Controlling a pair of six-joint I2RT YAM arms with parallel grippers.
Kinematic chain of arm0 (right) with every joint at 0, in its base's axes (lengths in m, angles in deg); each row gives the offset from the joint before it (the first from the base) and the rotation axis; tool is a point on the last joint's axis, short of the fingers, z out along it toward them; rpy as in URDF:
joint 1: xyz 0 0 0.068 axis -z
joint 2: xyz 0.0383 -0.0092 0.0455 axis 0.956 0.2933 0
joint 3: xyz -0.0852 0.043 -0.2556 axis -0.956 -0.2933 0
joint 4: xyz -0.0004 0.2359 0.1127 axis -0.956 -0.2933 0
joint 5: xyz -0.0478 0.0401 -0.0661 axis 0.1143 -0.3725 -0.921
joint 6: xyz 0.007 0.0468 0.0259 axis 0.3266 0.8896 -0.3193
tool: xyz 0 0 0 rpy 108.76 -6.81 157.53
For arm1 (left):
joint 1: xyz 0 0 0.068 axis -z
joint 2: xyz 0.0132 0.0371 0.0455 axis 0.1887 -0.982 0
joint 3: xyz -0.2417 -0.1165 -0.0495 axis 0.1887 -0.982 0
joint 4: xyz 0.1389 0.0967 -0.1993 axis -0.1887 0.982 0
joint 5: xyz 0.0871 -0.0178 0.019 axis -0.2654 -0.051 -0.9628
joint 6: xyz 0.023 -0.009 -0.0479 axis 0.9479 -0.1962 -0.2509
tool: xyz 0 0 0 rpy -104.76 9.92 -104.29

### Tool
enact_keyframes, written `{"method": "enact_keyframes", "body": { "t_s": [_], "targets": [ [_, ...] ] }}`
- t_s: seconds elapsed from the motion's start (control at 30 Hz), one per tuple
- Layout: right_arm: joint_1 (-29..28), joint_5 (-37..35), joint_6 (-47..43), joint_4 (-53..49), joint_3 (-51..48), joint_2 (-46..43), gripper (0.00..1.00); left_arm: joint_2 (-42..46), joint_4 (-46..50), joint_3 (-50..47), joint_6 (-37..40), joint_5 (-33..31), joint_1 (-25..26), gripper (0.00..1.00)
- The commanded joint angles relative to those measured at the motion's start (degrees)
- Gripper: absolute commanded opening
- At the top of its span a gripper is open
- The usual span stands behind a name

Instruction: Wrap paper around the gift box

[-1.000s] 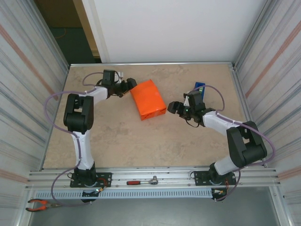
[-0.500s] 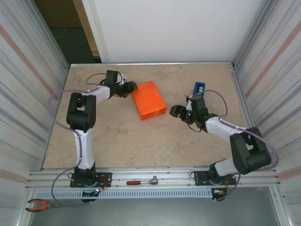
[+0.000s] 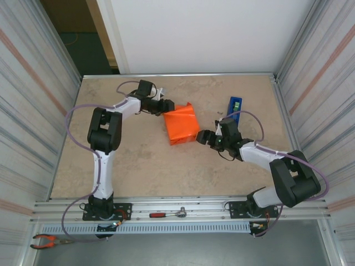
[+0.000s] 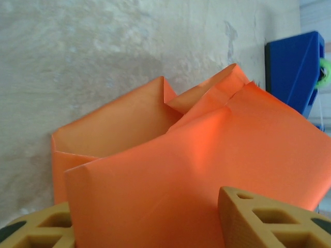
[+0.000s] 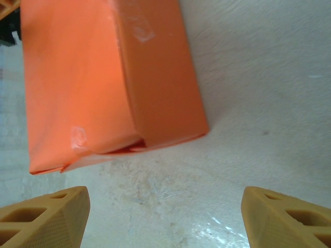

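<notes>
On the counter [image 3: 138, 160]: pale, bare surface carrying everything. It looks smooth, so I judge the parcel [image 3: 182, 124] could skate away under a sideways push from me.
Paper [image 5: 77, 77]: orange sheet folded around the gift box, lying mid-counter between my two arms. The box itself is hidden inside. The long seam is closed; the far end is not.
Blue tape dispenser [image 3: 234, 105]: beyond my right arm, apart from the parcel. It could be knocked if the parcel swings that way.
Left fingers [image 4: 258, 217]: at the parcel's open end, one each side of the loose paper. I cannot tell whether they pinch it or merely flank it. A hard squeeze could crumple or tear the thin sheet.
Right fingers [image 5: 46, 212]: spread apart with nothing between them, just short of the near end and not touching it. With no brace there, a fold from the left may shove the whole parcel.
End flaps [image 4: 170, 98]: standing open and unevenly creased; they could spring back.
Tape patches [image 5: 142, 33]: small clear pieces on the seam. The gap at the near corner might lift.
</notes>
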Motion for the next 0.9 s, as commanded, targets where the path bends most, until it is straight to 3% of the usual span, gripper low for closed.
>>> {"method": "enact_keyframes", "body": {
  "t_s": [0.0, 0.23, 0.63, 0.73, 0.87],
  "targets": [
    [-2.1, -3.2, 2.4, 1.2, -2.2, -1.8, 0.75, 1.7, 3.0, -0.3, 3.2, -0.9, -0.5, 0.59],
    [-3.6, -5.1, 4.8, 3.6, -5.7, -2.8, 0.75, 7.4, -5.4, -8.3, -4.1, -6.6, -3.6, 0.74],
    [-3.5, -4.8, 3.5, 0.9, -5.2, -5.3, 0.74, 16.5, -16.9, -19.3, -14.1, -8.6, -2.6, 0.79],
    [-3.8, -2.7, 3.5, 2.3, -5.5, -4.8, 0.65, 16.7, -17.3, -19.7, -14.4, -8.4, -1.8, 0.79],
    [-4.8, -1.0, 3.9, 5.1, -5.4, -2.7, 0.4, 16.4, -17.3, -19.5, -14.7, -8.9, -0.7, 0.8]
  ]
}}
